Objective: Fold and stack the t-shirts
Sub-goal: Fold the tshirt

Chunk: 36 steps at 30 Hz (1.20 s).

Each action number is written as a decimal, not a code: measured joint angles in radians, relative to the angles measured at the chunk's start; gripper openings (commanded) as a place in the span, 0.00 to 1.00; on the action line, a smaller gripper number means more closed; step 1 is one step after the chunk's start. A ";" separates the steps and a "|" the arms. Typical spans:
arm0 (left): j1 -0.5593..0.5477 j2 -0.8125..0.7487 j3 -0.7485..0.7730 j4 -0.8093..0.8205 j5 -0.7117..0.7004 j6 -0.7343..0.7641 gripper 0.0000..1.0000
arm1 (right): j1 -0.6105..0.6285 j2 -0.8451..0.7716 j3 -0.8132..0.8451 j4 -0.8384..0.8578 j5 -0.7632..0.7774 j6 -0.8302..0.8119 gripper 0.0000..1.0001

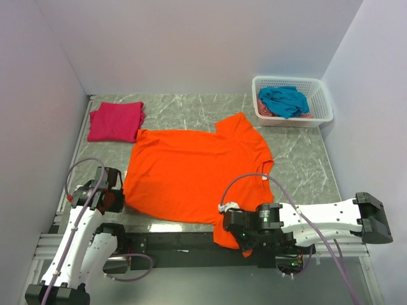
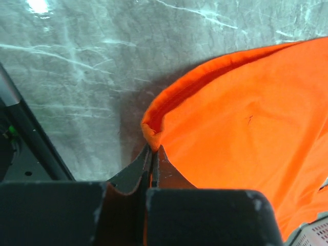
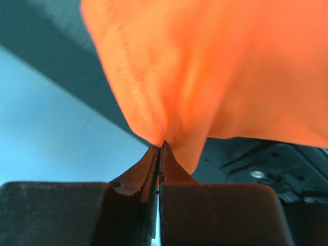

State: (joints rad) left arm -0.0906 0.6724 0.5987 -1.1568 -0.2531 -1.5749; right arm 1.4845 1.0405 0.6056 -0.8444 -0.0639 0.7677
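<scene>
The bright orange t-shirt (image 1: 191,168) lies spread on the table, one end hanging over the near edge. My left gripper (image 1: 117,198) is shut on its near-left hem corner; the left wrist view shows the jaws (image 2: 152,148) pinching a fold of orange cloth (image 2: 246,118). My right gripper (image 1: 229,222) is shut on the hanging part at the near edge; the right wrist view shows its tips (image 3: 163,146) clamped on orange cloth (image 3: 215,66). The magenta-pink t-shirt (image 1: 116,121) lies folded at the far left. The teal-blue t-shirt (image 1: 284,100) sits crumpled in the basket.
The white lattice basket (image 1: 321,105) stands at the far right corner, with something pink under the teal shirt. White walls close the table on three sides. The black rail (image 1: 178,240) with the arm bases runs along the near edge.
</scene>
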 measured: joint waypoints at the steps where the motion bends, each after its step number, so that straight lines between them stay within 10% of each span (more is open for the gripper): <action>1: 0.000 0.004 0.007 -0.008 -0.003 -0.003 0.01 | -0.026 0.000 0.005 -0.015 0.005 -0.003 0.00; 11: 0.000 0.079 0.028 0.020 -0.010 0.008 0.01 | -0.363 -0.038 0.116 -0.081 0.134 -0.084 0.00; 36: 0.000 0.454 0.177 0.312 -0.041 0.129 0.01 | -0.688 0.193 0.471 -0.122 0.401 -0.305 0.00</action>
State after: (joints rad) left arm -0.0910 1.1263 0.7753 -0.8448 -0.2939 -1.4460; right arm 0.7963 1.2339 1.0767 -0.9665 0.3367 0.4629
